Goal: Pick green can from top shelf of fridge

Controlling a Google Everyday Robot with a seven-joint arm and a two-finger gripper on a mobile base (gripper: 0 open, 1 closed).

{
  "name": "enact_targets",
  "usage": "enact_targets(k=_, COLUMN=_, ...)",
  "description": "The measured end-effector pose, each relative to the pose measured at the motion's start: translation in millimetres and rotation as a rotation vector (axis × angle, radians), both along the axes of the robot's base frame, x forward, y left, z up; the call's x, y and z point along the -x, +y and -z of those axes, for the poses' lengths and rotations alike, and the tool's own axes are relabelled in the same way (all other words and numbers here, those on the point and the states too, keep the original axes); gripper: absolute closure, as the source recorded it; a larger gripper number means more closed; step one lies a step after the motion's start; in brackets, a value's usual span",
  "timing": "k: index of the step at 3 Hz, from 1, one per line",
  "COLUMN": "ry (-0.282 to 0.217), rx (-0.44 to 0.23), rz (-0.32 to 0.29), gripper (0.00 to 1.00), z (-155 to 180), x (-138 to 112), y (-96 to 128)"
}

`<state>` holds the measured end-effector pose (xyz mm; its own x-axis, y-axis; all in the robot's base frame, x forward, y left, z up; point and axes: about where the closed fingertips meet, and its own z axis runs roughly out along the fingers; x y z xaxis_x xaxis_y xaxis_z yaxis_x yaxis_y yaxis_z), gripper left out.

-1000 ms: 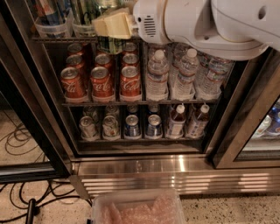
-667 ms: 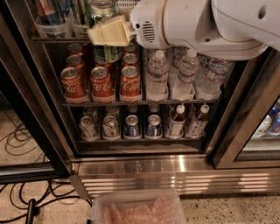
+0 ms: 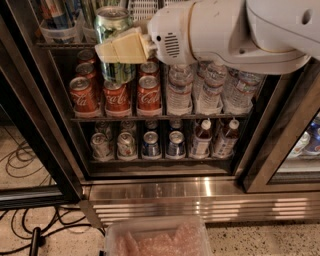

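Observation:
The green can (image 3: 116, 73), slim with a shiny silver top, hangs upright in front of the fridge's (image 3: 43, 131) open left bay. It overlaps the top shelf's front rail (image 3: 56, 45) and the red cans behind. My gripper (image 3: 122, 49), cream fingers on a large white arm, is shut across the can's upper body. White slotted trays (image 3: 143, 8) and a clear tub (image 3: 60, 31) sit on the top shelf.
Red cola cans (image 3: 117, 97) and water bottles (image 3: 179, 92) fill the middle rack. Silver and blue cans (image 3: 150, 145) and small bottles (image 3: 201, 139) fill the lower one. Below are the ribbed steel base (image 3: 200, 202), a clear bin (image 3: 157, 239) and floor cables (image 3: 27, 222).
My gripper has moved down and slightly left, away from the top shelf. The green can came with it and now shows in full in front of the red cans.

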<state>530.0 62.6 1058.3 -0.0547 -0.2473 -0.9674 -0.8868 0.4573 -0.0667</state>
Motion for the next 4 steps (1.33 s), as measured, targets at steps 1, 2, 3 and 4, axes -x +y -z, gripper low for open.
enact_targets(k=1, ry=0.058, rx=0.002, rz=-0.152, gripper=1.0, z=13.7, x=53.4, y=11.0)
enact_targets(k=2, ry=0.078, rx=-0.003, rz=-0.301, gripper=1.0, z=24.7, x=102.8, y=19.0)
enact_targets(k=3, ry=0.088, rx=-0.045, rz=-0.4, gripper=1.0, z=36.8, x=133.7, y=20.2)
enact_targets(k=4, ry=0.08, rx=-0.047, rz=-0.411, gripper=1.0, z=35.1, x=137.2, y=20.8)
